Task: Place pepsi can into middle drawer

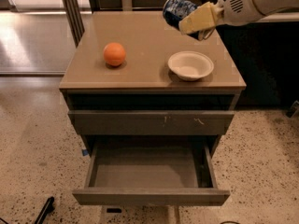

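My gripper [189,20] is shut on the pepsi can [175,9], a dark-blue can with white markings, and holds it tilted in the air above the back right of the cabinet top [140,73]. The pale fingers [198,18] cover part of the can. The middle drawer [150,174] is pulled out wide below, a grey-brown tray with nothing in it. The can is well above and behind the open drawer.
An orange [114,54] sits on the cabinet top at the left. A white bowl [190,65] sits at the right, just below the gripper. A shut drawer front with pale scratches [152,122] is above the open drawer. Speckled floor surrounds the cabinet.
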`<action>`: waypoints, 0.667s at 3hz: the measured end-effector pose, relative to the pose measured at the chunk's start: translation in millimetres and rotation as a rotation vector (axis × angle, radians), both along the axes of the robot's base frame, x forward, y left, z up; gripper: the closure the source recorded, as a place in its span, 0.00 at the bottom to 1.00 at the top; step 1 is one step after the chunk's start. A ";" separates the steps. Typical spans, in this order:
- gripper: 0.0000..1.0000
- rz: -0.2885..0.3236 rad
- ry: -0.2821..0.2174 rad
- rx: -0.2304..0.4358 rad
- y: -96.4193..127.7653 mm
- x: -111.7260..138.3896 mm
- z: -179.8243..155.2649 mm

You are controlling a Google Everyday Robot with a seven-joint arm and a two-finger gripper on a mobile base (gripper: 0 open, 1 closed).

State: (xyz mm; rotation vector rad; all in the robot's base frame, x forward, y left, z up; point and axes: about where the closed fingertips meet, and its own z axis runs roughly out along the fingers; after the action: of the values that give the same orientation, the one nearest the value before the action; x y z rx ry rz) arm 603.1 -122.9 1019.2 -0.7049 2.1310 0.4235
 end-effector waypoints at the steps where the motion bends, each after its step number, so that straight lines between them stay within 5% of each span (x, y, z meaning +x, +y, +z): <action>1: 1.00 0.029 -0.016 -0.009 11.6 -1.5 6.5; 2: 1.00 0.001 -0.049 0.021 19.7 -26.0 14.1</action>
State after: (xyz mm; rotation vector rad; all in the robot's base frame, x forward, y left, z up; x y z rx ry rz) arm 577.1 -103.2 1033.2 -0.6978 2.0773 0.4246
